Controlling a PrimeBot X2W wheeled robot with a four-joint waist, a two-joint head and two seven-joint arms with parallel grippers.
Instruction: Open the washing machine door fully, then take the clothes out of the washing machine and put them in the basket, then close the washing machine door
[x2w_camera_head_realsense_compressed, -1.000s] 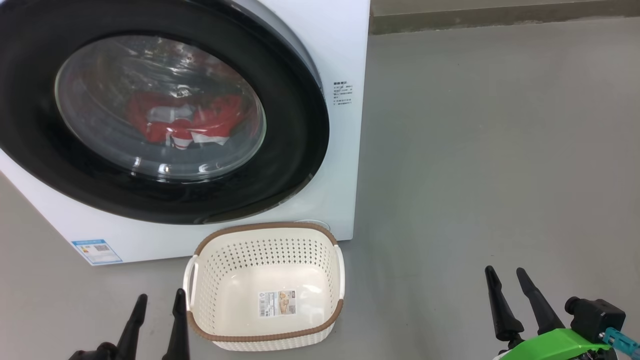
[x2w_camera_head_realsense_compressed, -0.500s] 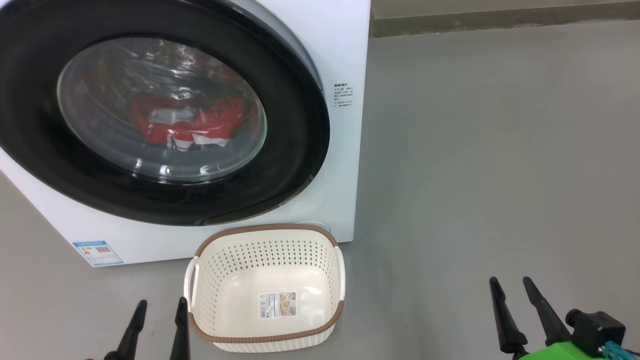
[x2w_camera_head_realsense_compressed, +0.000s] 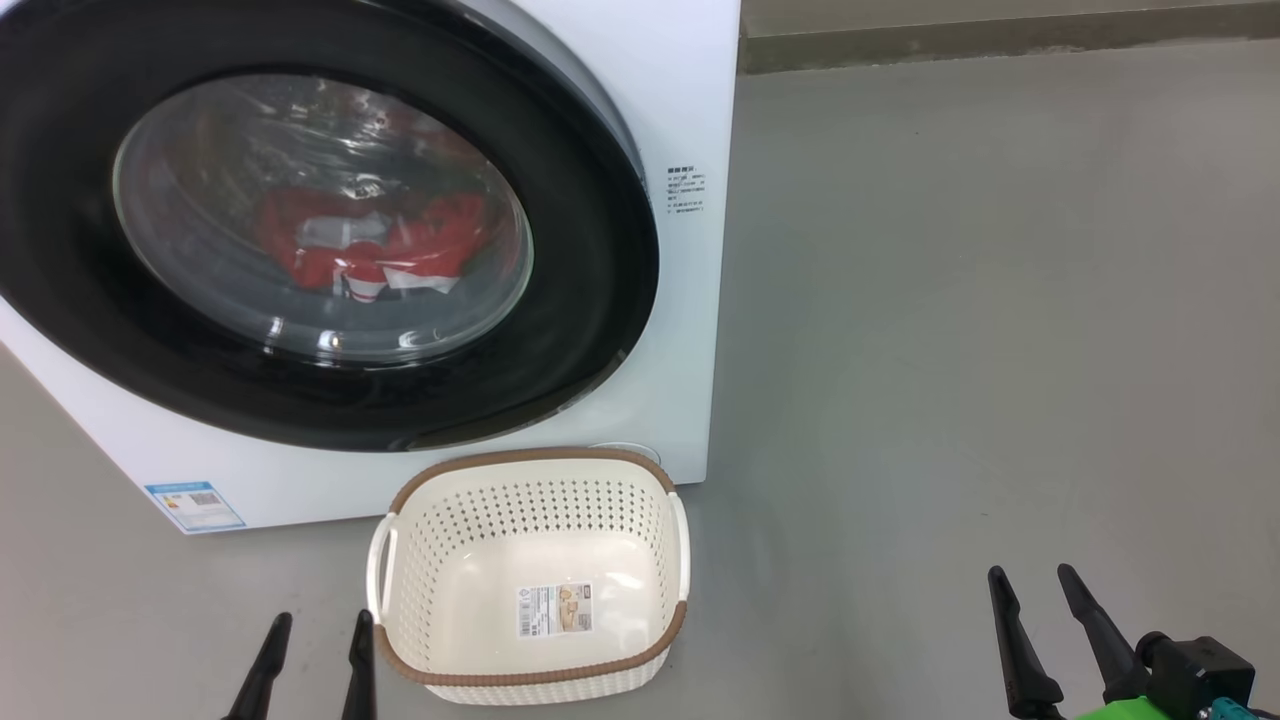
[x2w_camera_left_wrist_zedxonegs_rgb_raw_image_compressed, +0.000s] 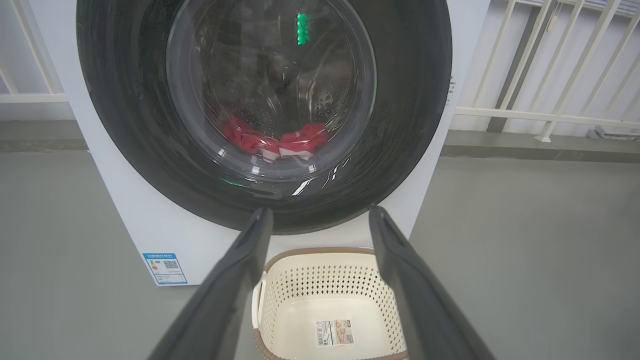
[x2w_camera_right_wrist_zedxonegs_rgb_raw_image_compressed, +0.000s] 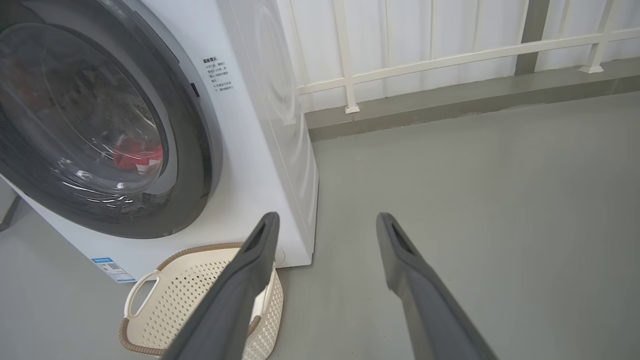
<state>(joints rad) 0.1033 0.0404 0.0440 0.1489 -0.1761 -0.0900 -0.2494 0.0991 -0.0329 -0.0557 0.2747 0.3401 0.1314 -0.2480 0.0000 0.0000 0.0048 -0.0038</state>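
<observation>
One door (x2w_camera_head_realsense_compressed: 600, 260) shut (one garment (x2w_camera_head_realsense_compressed: 370, 245) behind), one basket (x2w_camera_head_realsense_compressed: 530, 455); left gripper (x2w_camera_head_realsense_compressed: 322, 616), right gripper (x2w_camera_head_realsense_compressed: 1030, 570) spread.

Colleague: How is the light where you stand?

Me: Bright and even, and I cannot tell its source. The floor (x2w_camera_head_realsense_compressed: 950, 300) is flatly lit, and the basket (x2w_camera_head_realsense_compressed: 530, 455) throws only a faint shadow beside it.

Colleague: Any glare?

Me: Yes. The washing machine door (x2w_camera_head_realsense_compressed: 600, 300) mirrors white flecks along its lower glass, and from my left wrist a green glint sits near its top. The clothes (x2w_camera_head_realsense_compressed: 440, 235) look hazy behind it.

Colleague: And sharpness?

Me: My head view is crisp. At my wrist the fingers (x2w_camera_left_wrist_zedxonegs_rgb_raw_image_compressed: 235, 285) of my left gripper (x2w_camera_left_wrist_zedxonegs_rgb_raw_image_compressed: 319, 212) go soft close to the lens, and the bars of the railing (x2w_camera_left_wrist_zedxonegs_rgb_raw_image_compressed: 550, 115) splay toward the corner.
</observation>
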